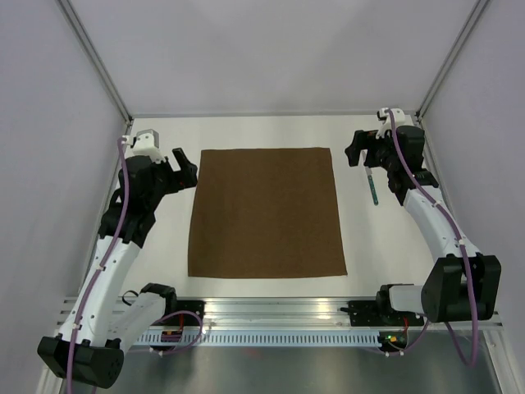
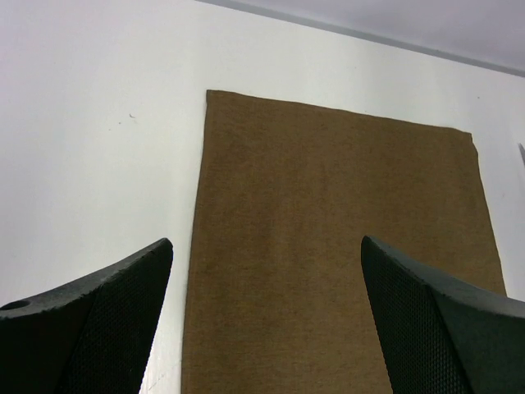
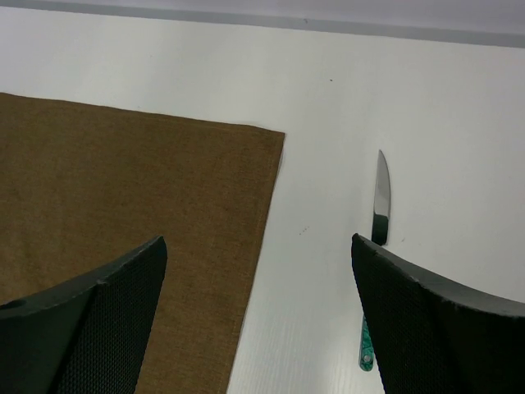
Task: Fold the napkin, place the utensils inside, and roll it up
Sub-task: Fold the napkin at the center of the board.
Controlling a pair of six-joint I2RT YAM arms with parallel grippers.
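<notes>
Nearest, the left arm (image 1: 111,246) and right arm (image 1: 431,217) rise from the near edge of the desk (image 1: 164,263). Between them the napkin (image 1: 267,213) lies flat and unfolded at the desk's middle. The left gripper (image 1: 184,167), fingers spread wide, hangs beside the napkin's far left corner. The right gripper (image 1: 358,148), likewise spread and empty, hangs over the blade end of the knife (image 1: 373,187), which lies just right of the napkin, blade toward the far edge.
</notes>
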